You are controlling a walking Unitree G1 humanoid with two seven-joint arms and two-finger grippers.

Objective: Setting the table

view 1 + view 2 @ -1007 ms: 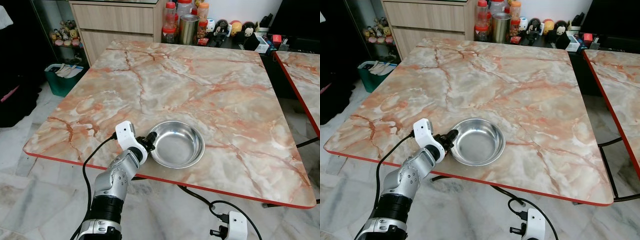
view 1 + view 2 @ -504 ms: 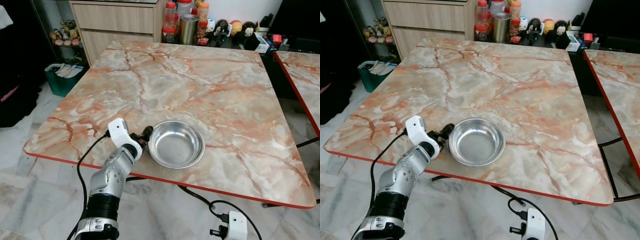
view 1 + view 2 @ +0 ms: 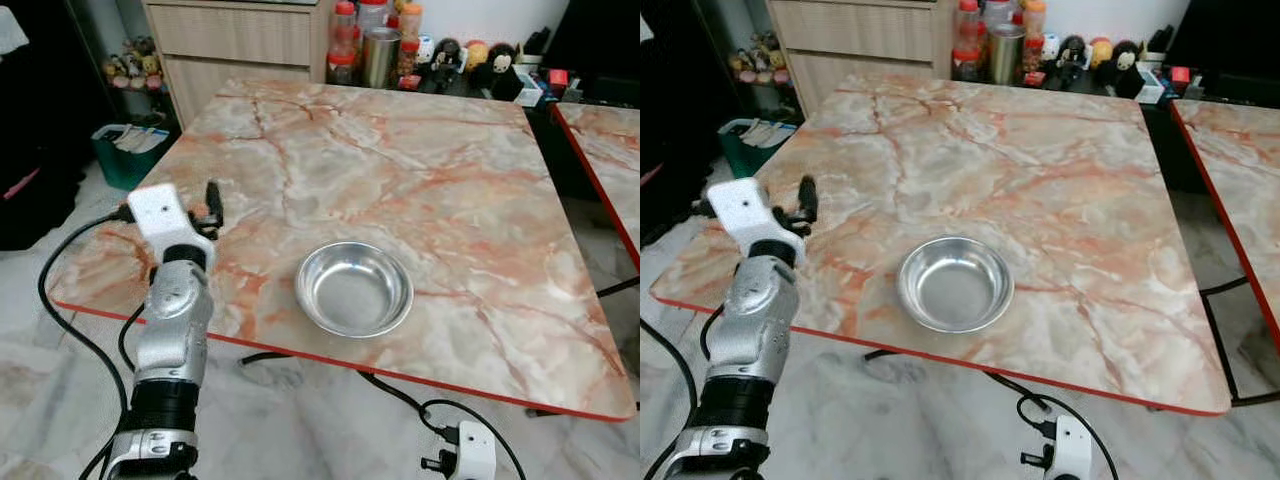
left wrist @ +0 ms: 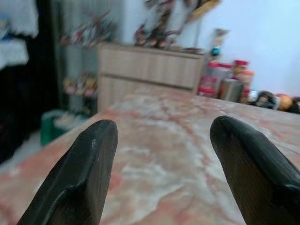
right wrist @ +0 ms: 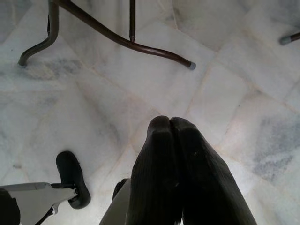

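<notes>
A round, shallow stainless-steel bowl [image 3: 354,289] sits on the pink-veined marble table with a red edge [image 3: 420,170], near its near edge. The left gripper [image 3: 213,203] hangs raised over the table's near-left corner, well apart from the bowl, fingers spread and empty. The right gripper [image 5: 171,140] hangs low over the white marble floor [image 5: 93,103], fingers pressed together.

Left hand [image 3: 212,203] raised, fingers spread; right hand [image 5: 171,123] low, fingers together.
</notes>
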